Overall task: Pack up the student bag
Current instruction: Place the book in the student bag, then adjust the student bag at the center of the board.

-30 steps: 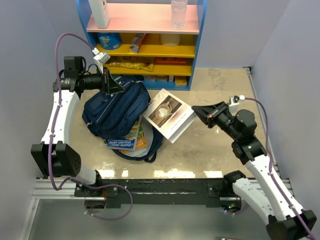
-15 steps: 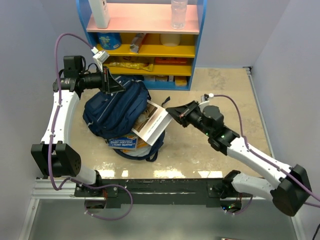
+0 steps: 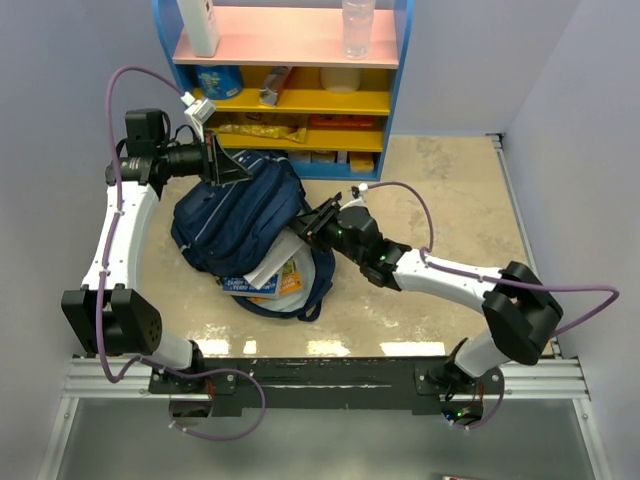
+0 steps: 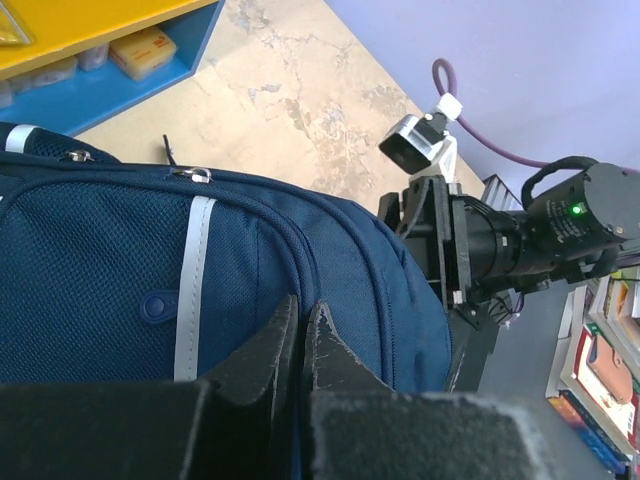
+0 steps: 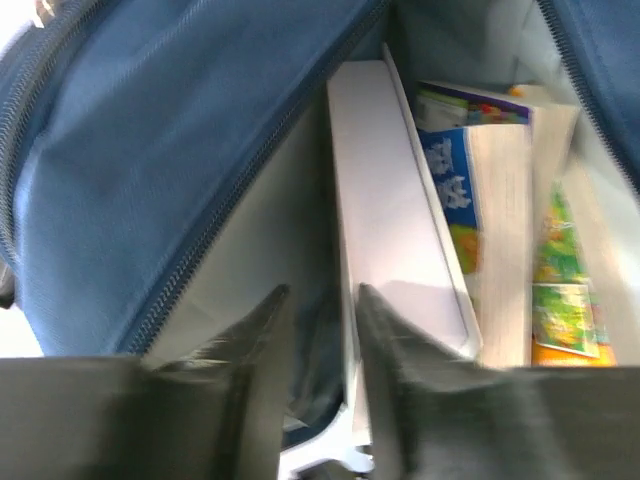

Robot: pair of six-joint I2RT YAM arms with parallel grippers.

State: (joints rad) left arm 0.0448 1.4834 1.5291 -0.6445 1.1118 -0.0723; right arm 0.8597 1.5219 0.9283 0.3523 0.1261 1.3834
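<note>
The navy student bag (image 3: pixel 235 220) lies at the table's centre left, its mouth facing the near edge. My left gripper (image 3: pixel 235 170) is shut on the fabric at its far top and holds it up; the left wrist view shows the jaws (image 4: pixel 302 315) pinched on blue cloth (image 4: pixel 100 260). My right gripper (image 3: pixel 303 222) reaches into the open mouth. In the right wrist view it (image 5: pixel 322 292) straddles the near edge of a white book (image 5: pixel 395 230), which stands inside the bag beside colourful books (image 5: pixel 500 200). Those books stick out at the bag's near side (image 3: pixel 262 283).
A blue shelf unit (image 3: pixel 290 90) with pink and yellow shelves stands at the back, holding a clear bottle (image 3: pixel 357 25), a white container (image 3: pixel 203 25) and packets. Bare beige tabletop (image 3: pixel 450 190) lies to the right. Walls close both sides.
My right arm has swung left with the white book, from the table right of the bag into the bag's mouth. The left gripper has kept its hold on the bag.
</note>
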